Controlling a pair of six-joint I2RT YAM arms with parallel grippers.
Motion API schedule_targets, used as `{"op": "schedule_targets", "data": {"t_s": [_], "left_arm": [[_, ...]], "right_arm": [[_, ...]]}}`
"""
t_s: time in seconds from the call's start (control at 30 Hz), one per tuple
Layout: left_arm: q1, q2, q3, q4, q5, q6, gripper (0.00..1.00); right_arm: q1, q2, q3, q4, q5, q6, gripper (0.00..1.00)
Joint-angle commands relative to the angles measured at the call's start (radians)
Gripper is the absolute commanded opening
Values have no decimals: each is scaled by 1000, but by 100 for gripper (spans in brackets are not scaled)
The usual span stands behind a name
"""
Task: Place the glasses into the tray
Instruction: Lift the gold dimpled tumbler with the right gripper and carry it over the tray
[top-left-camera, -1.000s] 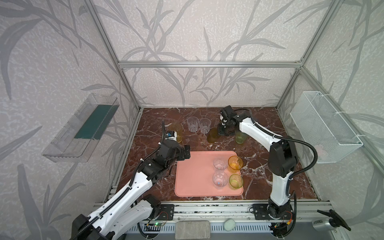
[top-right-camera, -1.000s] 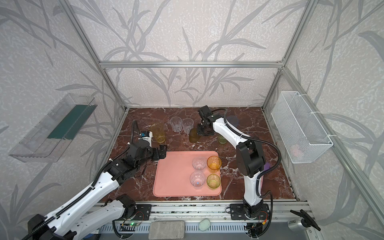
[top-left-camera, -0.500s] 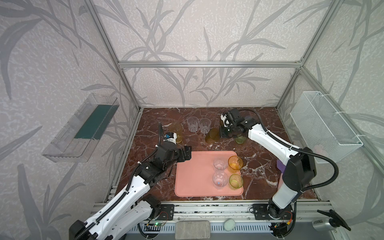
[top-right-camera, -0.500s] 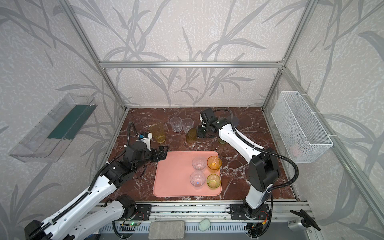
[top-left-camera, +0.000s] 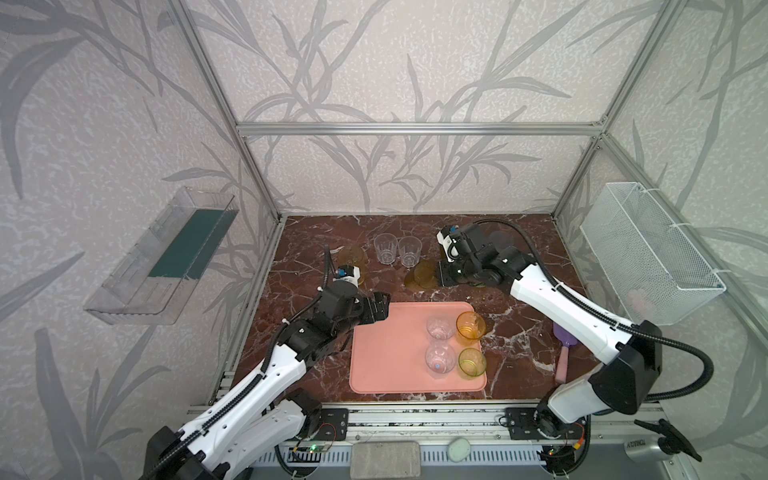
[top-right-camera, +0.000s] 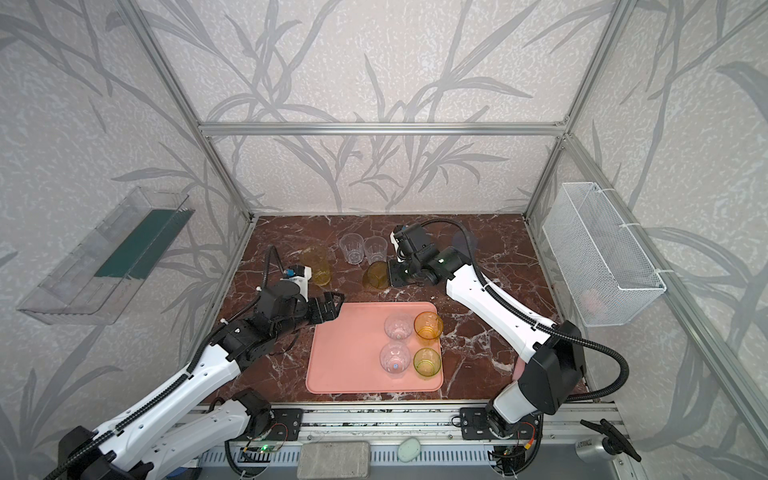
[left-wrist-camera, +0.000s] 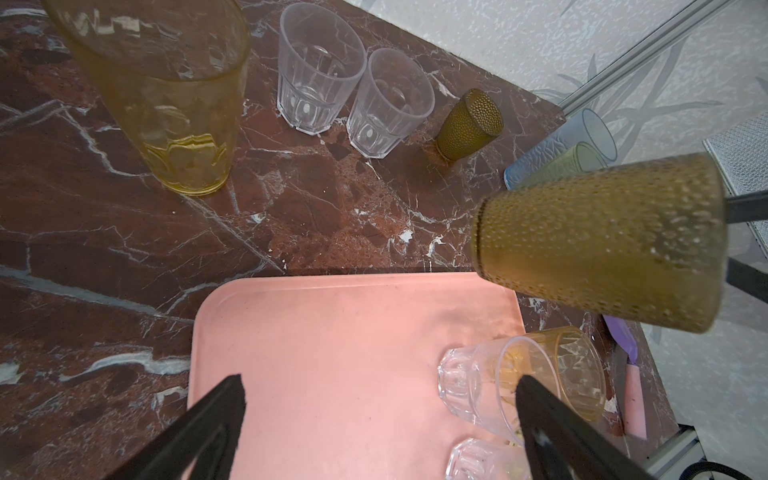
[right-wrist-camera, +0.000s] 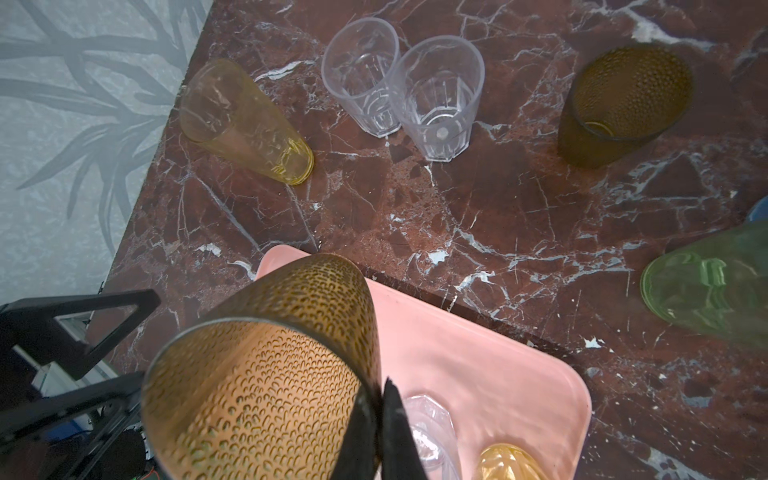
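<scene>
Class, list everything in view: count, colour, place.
tray: one, salmon pink, front centre
clear tumblers: four, two on tray, two behind it
orange tumbler: one, tray
yellow-green tumbler: one, tray
amber tumblers: two, one on table, one held
tall tumblers: three, yellow, green, blue, table
brush: one, purple-pink, right of tray
wall bin: one, clear, left wall
wire basket: one, white, right wall
left gripper: open, over tray corner
right gripper: shut on amber tumbler

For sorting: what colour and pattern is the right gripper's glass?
Amber, dimpled all over; the glass shows best in the right wrist view.
</scene>
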Motion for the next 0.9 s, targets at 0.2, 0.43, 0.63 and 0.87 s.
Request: {"op": "schedule_targets", "data": {"t_s": [0.2,0.43,0.63,0.87], "left_arm": [[7,-9,-12,16,15,-4,99],[7,-41,-33,14,26,-27,99],[7,-60,-46,8,27,-38,99],[6,-76,-56,5,20,-43,99]], "right_arm": [[62,-97,-42,-21,61,-19,0],[106,-125,-64,-37,84,-22,0],[143,-126,-73,-57,104,-28,0],[183,-139,-78,-72,130,-34,0]]}}
